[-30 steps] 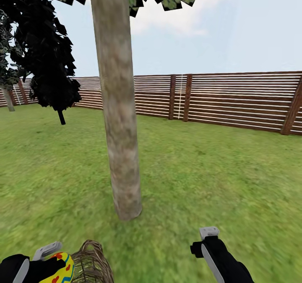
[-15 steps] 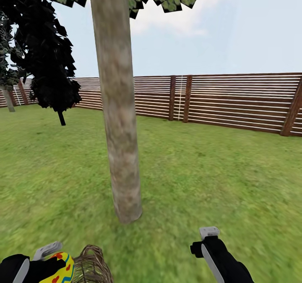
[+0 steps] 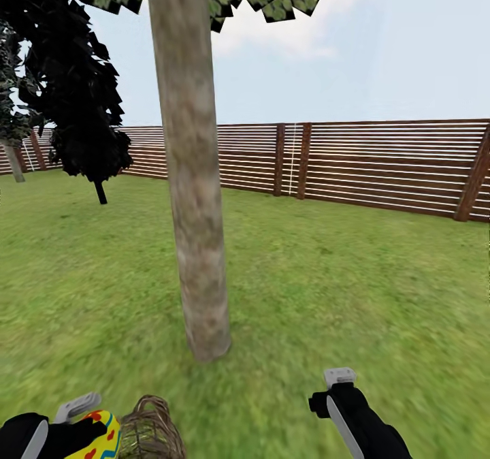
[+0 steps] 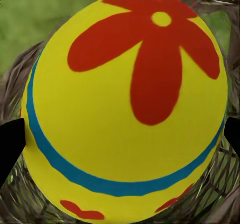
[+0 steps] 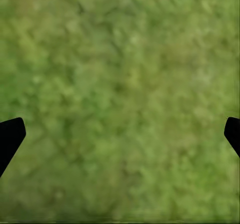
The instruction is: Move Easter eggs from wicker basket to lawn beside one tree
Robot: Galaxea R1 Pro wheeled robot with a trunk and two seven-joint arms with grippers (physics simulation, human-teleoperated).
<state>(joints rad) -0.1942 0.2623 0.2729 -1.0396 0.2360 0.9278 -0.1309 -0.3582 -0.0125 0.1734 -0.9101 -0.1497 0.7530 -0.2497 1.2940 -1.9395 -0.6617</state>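
Observation:
A yellow Easter egg with a red flower and a blue band sits between the fingers of my left gripper, which is shut on it. In the head view this egg hangs low at the left, just beside the wicker basket on the lawn. The basket's inside is hidden, and so are any other eggs. The tree with its thick pale trunk stands a short way beyond the basket. My right gripper is open over bare grass, to the right of the trunk.
A thin-trunked black-leaved tree stands at the far left. A brown slatted fence closes the lawn at the back. Open grass spreads to the right of the trunk and around its base.
The whole picture has slid down slightly, so the camera has moved a little. Both grippers hold their pose and the egg stays in the left one.

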